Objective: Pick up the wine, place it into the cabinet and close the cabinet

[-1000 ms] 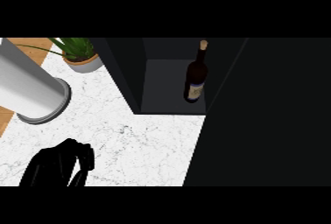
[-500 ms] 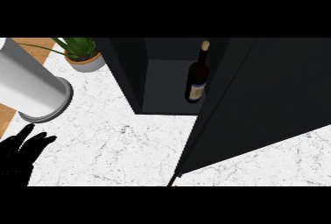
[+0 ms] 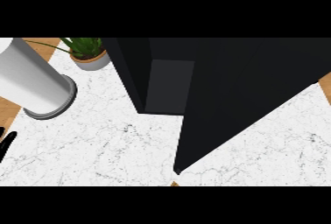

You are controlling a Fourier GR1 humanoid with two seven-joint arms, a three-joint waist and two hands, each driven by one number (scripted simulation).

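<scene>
Head view shows only the fingertips of the black left hand at the left edge, straight and holding nothing, over the white marbled worktop. Farther out stand a white cylinder and a potted green plant. The dark cabinet's door hides the wine bottle.

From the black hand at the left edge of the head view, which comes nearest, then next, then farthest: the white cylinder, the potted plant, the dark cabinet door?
From the left hand:
1. White cylinder canister, upper left.
2. Potted green plant, top, behind it.
3. Dark cabinet door, right side.
</scene>
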